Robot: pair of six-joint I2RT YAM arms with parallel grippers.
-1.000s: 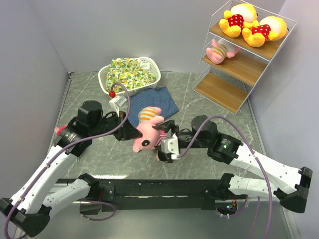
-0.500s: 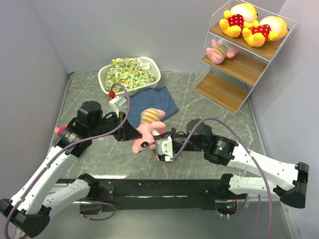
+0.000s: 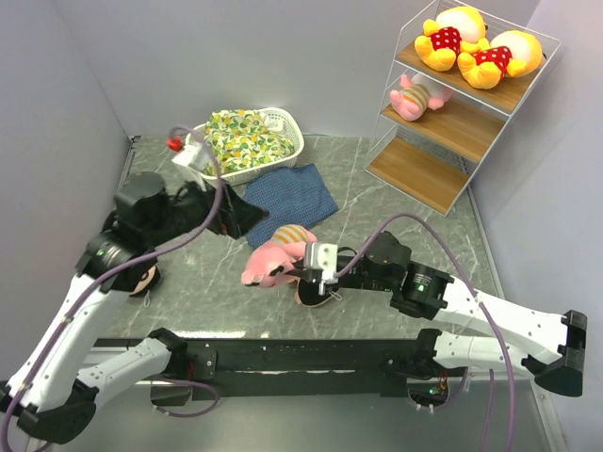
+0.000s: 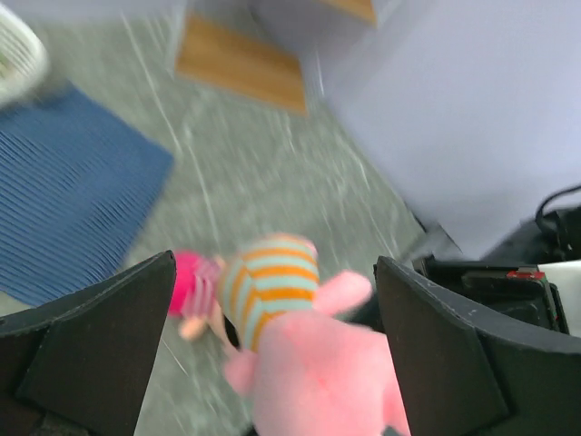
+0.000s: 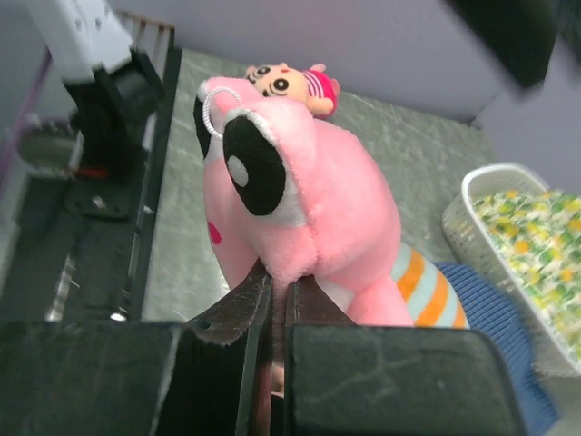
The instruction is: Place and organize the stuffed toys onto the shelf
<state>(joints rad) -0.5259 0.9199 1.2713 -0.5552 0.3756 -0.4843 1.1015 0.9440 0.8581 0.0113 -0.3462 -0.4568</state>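
Observation:
A pink piglet (image 3: pixel 271 261) in a striped top hangs over the table's middle. My right gripper (image 3: pixel 303 271) is shut on a fold under its head (image 5: pixel 300 195). My left gripper (image 3: pixel 248 215) is open, up and to the left of it; the piglet (image 4: pixel 313 363) shows between and below its fingers, untouched. One doll in a pink striped top lies by the left arm, also seen beyond the piglet (image 5: pixel 292 84). Another small pink toy (image 4: pixel 192 289) lies blurred behind the piglet. On the shelf (image 3: pixel 429 174), two yellow bears (image 3: pixel 450 36) (image 3: pixel 504 55) share the top board and a second piglet (image 3: pixel 419 94) the middle one.
A white basket (image 3: pixel 290 149) holding a floral cloth bundle (image 3: pixel 243 139) stands at the back left. A blue cloth (image 3: pixel 290 193) lies flat before it. Grey walls close in the left, back and right sides. The shelf's lowest board is bare.
My right gripper closed on the piglet. My left gripper then let go of it, opened wide and pulled up and away to the left. The piglet sank slightly toward the table.

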